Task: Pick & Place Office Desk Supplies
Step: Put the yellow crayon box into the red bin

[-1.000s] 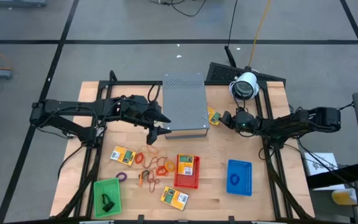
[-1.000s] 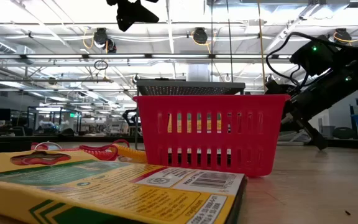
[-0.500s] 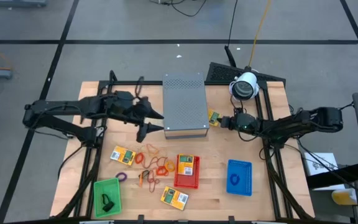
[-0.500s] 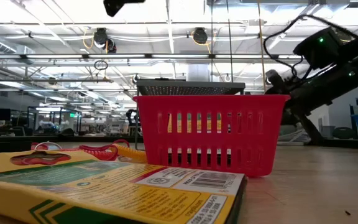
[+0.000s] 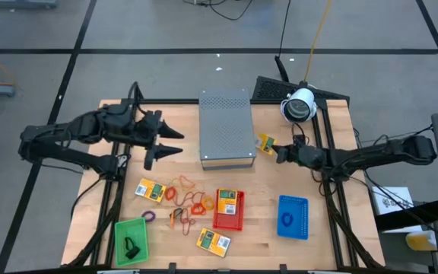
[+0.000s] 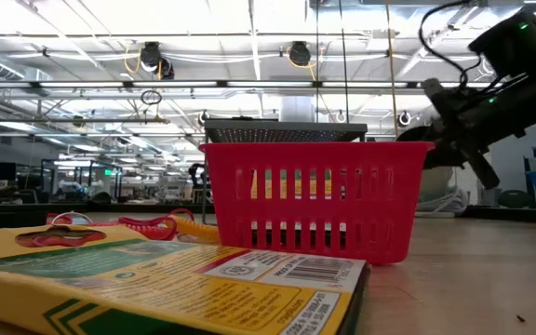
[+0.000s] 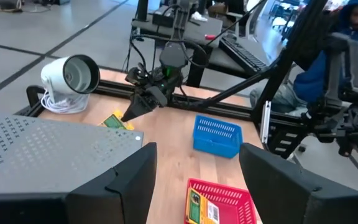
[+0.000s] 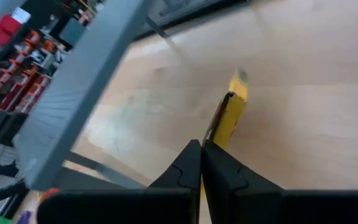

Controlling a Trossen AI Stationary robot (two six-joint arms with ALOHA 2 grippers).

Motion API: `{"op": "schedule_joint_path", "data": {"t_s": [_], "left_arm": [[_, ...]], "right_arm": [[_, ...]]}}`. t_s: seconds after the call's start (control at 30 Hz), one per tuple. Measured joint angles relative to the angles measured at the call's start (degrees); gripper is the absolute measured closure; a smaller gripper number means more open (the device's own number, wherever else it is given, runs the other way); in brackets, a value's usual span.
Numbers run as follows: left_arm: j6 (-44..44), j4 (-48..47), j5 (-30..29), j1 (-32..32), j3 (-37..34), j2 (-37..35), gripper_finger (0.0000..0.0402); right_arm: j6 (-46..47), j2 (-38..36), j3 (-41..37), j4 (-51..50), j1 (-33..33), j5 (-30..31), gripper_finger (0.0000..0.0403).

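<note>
Right of the grey perforated box [image 5: 225, 129], my right gripper [image 5: 278, 153] is shut on a yellow-and-green crayon packet [image 5: 265, 143]; the left wrist view shows that packet [image 7: 117, 121] at the gripper's tip. My left gripper [image 5: 171, 141] hangs open and empty above the table, left of the box. Two more packets [image 5: 150, 190] [image 5: 214, 241] lie flat on the table, and a third [image 5: 229, 201] lies in the red tray [image 5: 229, 222]. Orange and red rubber bands [image 5: 185, 199] and a purple loop [image 5: 149, 216] lie loose between them. My right gripper pinches the packet's near end [image 8: 215, 134] between its two shut fingers [image 8: 188, 163]. The fingers come roughly level from the table's right side. The packet sticks out past the fingertips, turned on edge. I cannot tell whether its far end touches the table.
A blue tray [image 5: 293, 217] holds a blue loop; a green tray [image 5: 131, 240] holds a dark clip. A white camera [image 5: 299, 105] stands at the far right of the box. A person in a blue hood [image 7: 353, 37] sits beyond the table.
My left gripper has risen and drawn back toward the table's left edge, away from the grey box, staying open. My right gripper has pulled toward the right edge, risen a little and rolled; the packet has shifted slightly right with it.
</note>
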Motion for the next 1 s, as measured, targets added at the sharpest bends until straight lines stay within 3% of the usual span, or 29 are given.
{"op": "schedule_joint_path", "data": {"t_s": [0.4, 0.67, 1.0], "left_arm": [[-0.9, -1.3, 0.0, -0.1, 0.0, -0.9, 0.0163], [-2.5, -1.0, -0.4, -0.1, 0.0, -0.8, 0.0163], [-5.9, 0.1, -1.9, -0.1, -0.1, -0.8, 0.0163]], "right_arm": [[-4.8, -14.9, 0.0, -11.7, 14.2, 13.3, 0.0403], [-19.5, -17.8, 0.0, -4.1, 25.8, 13.3, 0.0403], [-24.0, -17.7, 0.0, 2.1, 38.4, 13.2, 0.0403]]}}
